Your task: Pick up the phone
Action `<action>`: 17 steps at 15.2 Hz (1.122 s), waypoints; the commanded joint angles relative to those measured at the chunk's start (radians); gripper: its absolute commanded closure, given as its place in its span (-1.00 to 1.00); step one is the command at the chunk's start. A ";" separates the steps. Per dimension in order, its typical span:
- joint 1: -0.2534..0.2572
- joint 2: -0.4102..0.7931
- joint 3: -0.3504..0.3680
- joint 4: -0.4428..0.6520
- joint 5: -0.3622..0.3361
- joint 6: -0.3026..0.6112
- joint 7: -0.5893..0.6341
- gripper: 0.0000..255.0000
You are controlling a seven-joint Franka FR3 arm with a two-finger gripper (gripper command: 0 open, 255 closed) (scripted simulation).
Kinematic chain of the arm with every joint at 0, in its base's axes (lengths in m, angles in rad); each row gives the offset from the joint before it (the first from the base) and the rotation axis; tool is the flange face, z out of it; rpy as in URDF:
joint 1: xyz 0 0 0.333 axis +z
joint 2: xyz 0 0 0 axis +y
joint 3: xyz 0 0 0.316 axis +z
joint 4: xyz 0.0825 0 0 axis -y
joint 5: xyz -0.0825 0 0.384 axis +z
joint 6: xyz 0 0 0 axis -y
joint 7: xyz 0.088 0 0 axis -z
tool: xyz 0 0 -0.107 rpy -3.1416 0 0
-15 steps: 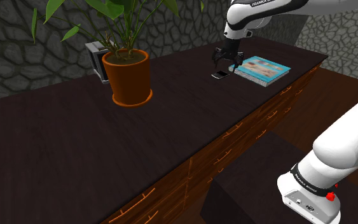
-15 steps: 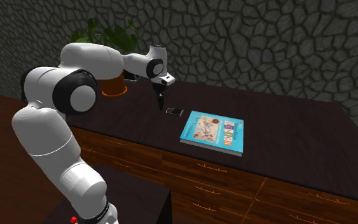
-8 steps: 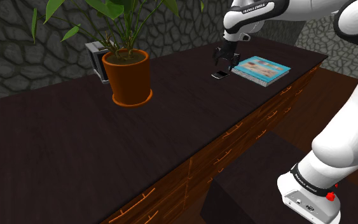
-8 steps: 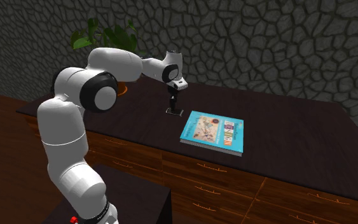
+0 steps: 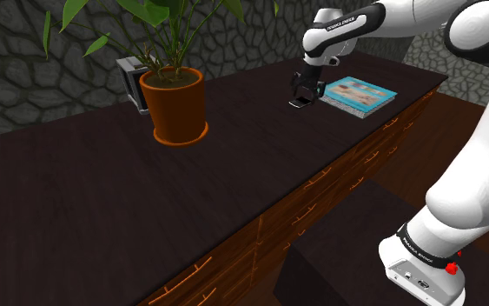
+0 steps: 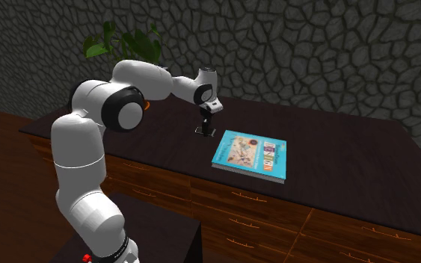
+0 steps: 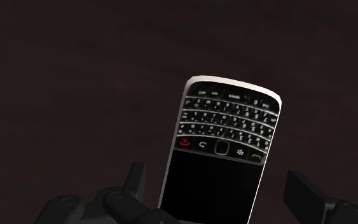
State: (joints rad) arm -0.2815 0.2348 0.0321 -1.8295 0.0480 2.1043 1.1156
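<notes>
The end effector (image 7: 217,175) is released, its fingers (image 7: 136,181) standing apart on either side of the phone (image 7: 225,137) without touching it. The step in hand appears to be the closing. It should sit low enough for the pads to meet the phone's long edges squarely, then close gently, since so thin a body may slip. The phone lies flat on the dark desk (image 5: 103,200), just beside a book (image 5: 360,93). It is black with a pale rim, small keys and a dark screen.

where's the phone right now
In the shoulder view's upper right, the phone lies flat on the dark table inside the open claw, just left of the blue book.
</notes>
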 commanded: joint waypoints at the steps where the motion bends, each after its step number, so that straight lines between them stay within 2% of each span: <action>1: -0.001 0.007 0.000 -0.013 0.000 0.021 -0.002 -1.00; 2: -0.001 0.007 0.000 -0.013 0.000 0.021 -0.002 -1.00; 3: 0.000 0.010 0.000 -0.010 0.000 0.021 0.000 1.00; 12: -0.001 0.008 0.000 -0.013 0.000 0.021 -0.002 1.00; 17: -0.001 -0.015 -0.001 0.026 -0.001 -0.040 0.001 1.00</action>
State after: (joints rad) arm -0.2821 0.2225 0.0318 -1.8122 0.0476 2.0754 1.1163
